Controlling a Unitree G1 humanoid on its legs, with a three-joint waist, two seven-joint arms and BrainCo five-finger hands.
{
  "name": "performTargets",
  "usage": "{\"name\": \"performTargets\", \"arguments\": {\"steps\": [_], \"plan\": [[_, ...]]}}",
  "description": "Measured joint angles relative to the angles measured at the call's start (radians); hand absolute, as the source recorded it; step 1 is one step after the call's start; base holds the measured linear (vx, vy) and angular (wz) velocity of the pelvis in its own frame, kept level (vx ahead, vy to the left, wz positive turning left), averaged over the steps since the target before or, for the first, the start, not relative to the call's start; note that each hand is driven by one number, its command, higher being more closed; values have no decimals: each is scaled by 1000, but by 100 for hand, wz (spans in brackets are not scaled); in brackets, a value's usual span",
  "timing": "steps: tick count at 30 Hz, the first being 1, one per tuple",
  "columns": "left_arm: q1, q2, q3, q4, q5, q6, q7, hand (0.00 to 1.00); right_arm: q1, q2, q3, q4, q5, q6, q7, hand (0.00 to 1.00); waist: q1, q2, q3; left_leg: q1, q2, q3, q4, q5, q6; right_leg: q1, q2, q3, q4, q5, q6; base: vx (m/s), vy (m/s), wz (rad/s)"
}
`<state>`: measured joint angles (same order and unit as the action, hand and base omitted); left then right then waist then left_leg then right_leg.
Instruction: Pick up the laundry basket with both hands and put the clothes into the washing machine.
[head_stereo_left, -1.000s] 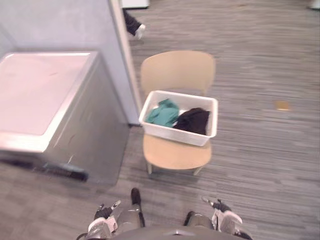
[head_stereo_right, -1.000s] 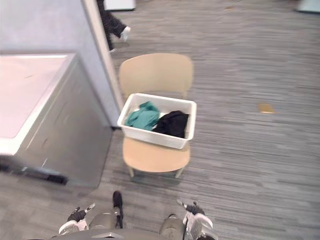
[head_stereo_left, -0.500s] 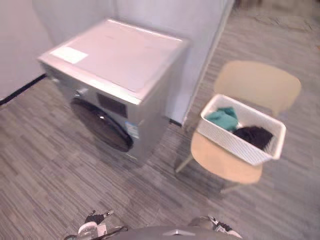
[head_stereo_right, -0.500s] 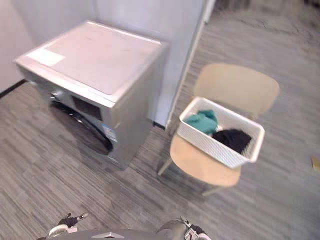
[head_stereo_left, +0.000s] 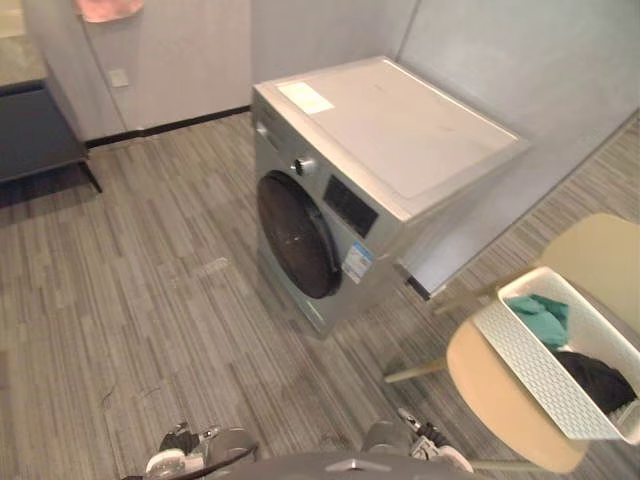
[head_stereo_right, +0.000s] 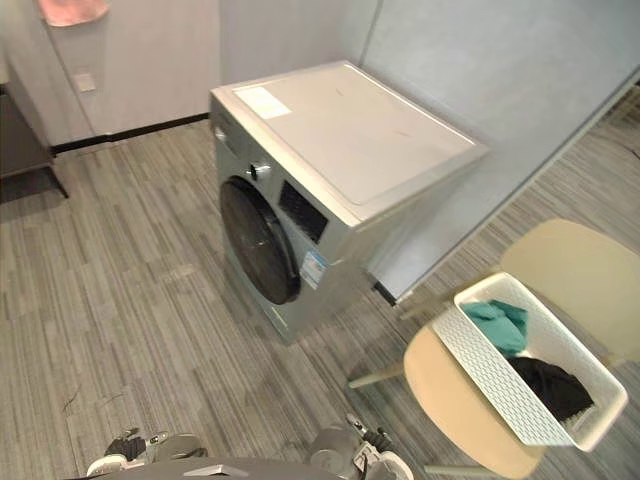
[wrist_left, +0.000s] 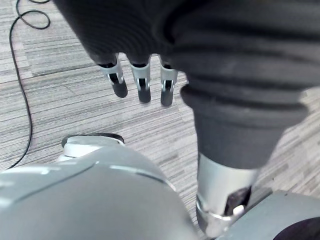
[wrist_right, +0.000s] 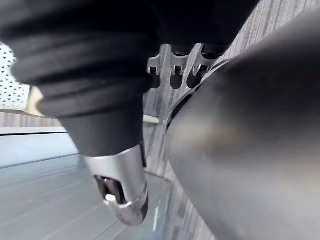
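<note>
Head-camera views: a silver-grey front-loading washing machine (head_stereo_left: 385, 150) stands on a grey striped carpet floor (head_stereo_left: 150, 290), its back near a pale grey partition wall (head_stereo_left: 520, 60). Its dark round glass door (head_stereo_left: 295, 235) lies flush with the front panel. A white rectangular label (head_stereo_left: 305, 97) sits at a front corner of the machine's flat top.

Beside the machine, past the partition's end, stands a tan wooden chair (head_stereo_right: 450, 400). A white perforated plastic laundry basket (head_stereo_right: 490, 370) rests on the chair seat, along its rear edge and close to the backrest; the front of the seat is bare. Inside the basket, a crumpled teal garment (head_stereo_right: 498, 325) fills the end nearer the washing machine. A crumpled black garment (head_stereo_right: 548, 385) fills the other end, and the two touch in the middle.

A dark low cabinet (head_stereo_left: 35, 130) stands on the floor by the far wall, well apart from the machine.

The left hand (head_stereo_left: 172, 458) and the right hand (head_stereo_left: 432, 447) hang low at the bottom edge of the head views, well apart from the basket.

Wrist views: the left hand's fingers (wrist_left: 143, 86) hang straight and released over the carpet, and they grasp nothing. The right hand's fingers (wrist_right: 175, 75) are likewise released and empty, with its thumb (wrist_right: 120, 187) held apart from them.
</note>
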<state>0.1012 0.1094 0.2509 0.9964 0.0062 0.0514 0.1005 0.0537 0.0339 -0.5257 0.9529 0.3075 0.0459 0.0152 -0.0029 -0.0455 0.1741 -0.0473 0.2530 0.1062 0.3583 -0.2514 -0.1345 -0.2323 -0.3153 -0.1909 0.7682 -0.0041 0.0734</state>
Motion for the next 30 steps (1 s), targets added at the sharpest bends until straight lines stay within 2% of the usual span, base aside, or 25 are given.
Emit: {"name": "performTargets", "arguments": {"steps": [1,2,3,5,6,7,8,9,10,11,13,14,15,16,17,18,19,20,21,22,23,24,26,28,30], "plan": [[-8,-4,6,1,7,4,-1,0,-1,2,4,0,-1,-2,1,0,2,-1,0,11,-1,-2,-20,4,7,-10,32,-36,-21,-54,-11,15,-56,16],[-24,-9,19,5,12,6,-3,0,0,2,9,3,-1,-1,1,0,4,-2,0,33,-7,-1,-62,10,15,-17,98,-113,-88,-113,-16,61,-48,33],[-41,-17,28,4,18,6,-5,0,6,3,7,5,-2,-1,2,0,3,-3,-1,51,-29,-2,-101,14,23,-20,146,-162,-183,-122,-15,124,-97,57],[-51,-40,42,1,18,5,-7,0,11,3,-2,5,-2,1,2,0,-6,-12,-7,54,-69,-7,-118,22,35,-13,160,-166,-276,-122,-18,143,-164,90],[-59,-80,63,-4,18,4,-13,0,21,5,-16,6,-1,6,5,0,-26,-13,-19,58,-95,-39,-117,30,20,-3,159,-156,-296,-155,-58,217,-162,97],[-55,-117,76,-9,20,1,-20,0,26,-6,-34,7,-15,5,6,0,-18,22,-45,61,-81,-53,-104,27,2,9,167,-182,-303,-189,-58,255,-137,73],[-52,-132,82,-9,20,0,-21,0,28,-10,-48,3,-31,4,8,0,-10,46,-55,58,-65,-53,-73,12,-6,17,179,-187,-303,-198,-61,324,-58,18],[-41,-157,80,-9,20,1,-21,0,28,-25,-59,2,-41,2,11,0,-11,86,-72,59,-30,-53,-5,-30,-27,41,208,-203,-309,-218,-60,355,-43,2],[-34,-165,79,-10,20,1,-21,0,29,-30,-69,-1,-41,2,12,0,-15,104,-83,54,-7,-53,96,-59,-42,75,237,-211,-323,-236,-65,367,-33,1],[-32,-164,78,-13,19,2,-21,0,30,-30,-63,-2,-41,3,12,0,-17,104,-85,45,0,-54,154,-61,-49,92,248,-210,-330,-244,-67,372,-18,-3],[-31,-163,78,-47,19,4,-22,0,25,-25,-36,-8,-41,4,19,0,-19,103,-91,-45,21,-83,382,-8,-101,135,269,-209,-338,-257,-66,374,-13,-10],[-32,-166,77,-64,19,4,-22,0,26,-25,-23,-16,-41,6,20,0,-17,99,-91,-100,26,-107,523,82,-107,163,280,-199,-354,-254,-69,318,17,-40],[-32,-156,78,-73,18,4,-21,0,24,-25,-3,-22,-40,6,19,0,-4,89,-84,-143,35,-102,620,143,-108,189,285,-173,-380,-248,-74,304,77,-60],[-32,-154,79,-77,18,4,-20,0,22,-25,17,-32,-40,6,19,0,5,85,-79,-163,39,-93,676,136,-103,209,287,-151,-399,-244,-72,292,125,-81],[-32,-150,78,-81,18,4,-19,0,11,-25,48,-40,-40,2,18,0,8,79,-74,-195,38,-63,716,81,-63,248,284,-110,-442,-228,-65,353,205,-97],[-31,-147,80,-83,16,4,-16,0,-3,-21,74,-43,-39,1,17,0,18,71,-70,-216,34,-19,686,23,-9,281,271,-61,-486,-208,-50,300,215,-99],[-32,-147,80,-83,15,3,-15,0,-12,-19,86,-43,-39,1,17,0,23,66,-66,-224,25,-6,650,-2,10,296,259,-37,-495,-201,-42,354,381,-116],[-38,-147,80,-82,3,1,-7,0,-34,-3,103,-45,-39,1,17,0,34,63,-62,-233,0,2,463,-34,26,307,224,13,-499,-188,-23,277,378,-96],[-37,-152,78,-82,-5,-1,-1,0,-38,-1,117,-46,-40,2,17,0,36,71,-65,-222,-2,1,338,-12,33,305,219,31,-496,-186,-15,274,417,-102],[-29,-170,74,-78,-5,-5,2,0,-35,-9,139,-64,-41,4,18,0,39,102,-73,-195,4,-13,127,136,61,301,238,57,-493,-183,7,175,369,-79],[-35,-164,76,-62,-5,-8,4,0,-37,7,165,-74,-42,6,17,0,44,94,-73,-171,-25,-22,113,100,16,299,213,103,-493,-198,32,198,374,-76],[-45,-125,64,-60,-5,-12,10,0,-36,29,216,-72,-49,13,25,0,31,49,-66,-137,-60,15,67,107,32,289,187,157,-506,-191,22,162,326,-53],[-46,-106,58,-36,-5,-12,18,0,-38,29,229,-92,-72,19,24,0,32,21,-82,-112,-80,67,20,116,47,258,192,185,-525,-153,9,95,230,-51],[-45,-99,48,-12,-3,-12,20,0,-25,28,246,-148,-79,13,20,0,22,18,-84,-76,-90,104,-30,125,61,265,188,218,-566,-96,10,23,196,-55],[-43,-83,10,6,-1,-13,20,0,-20,24,285,-200,-79,4,17,0,13,11,-89,-28,-114,148,-127,168,69,261,176,248,-608,-63,3,-52,110,-52]]}}
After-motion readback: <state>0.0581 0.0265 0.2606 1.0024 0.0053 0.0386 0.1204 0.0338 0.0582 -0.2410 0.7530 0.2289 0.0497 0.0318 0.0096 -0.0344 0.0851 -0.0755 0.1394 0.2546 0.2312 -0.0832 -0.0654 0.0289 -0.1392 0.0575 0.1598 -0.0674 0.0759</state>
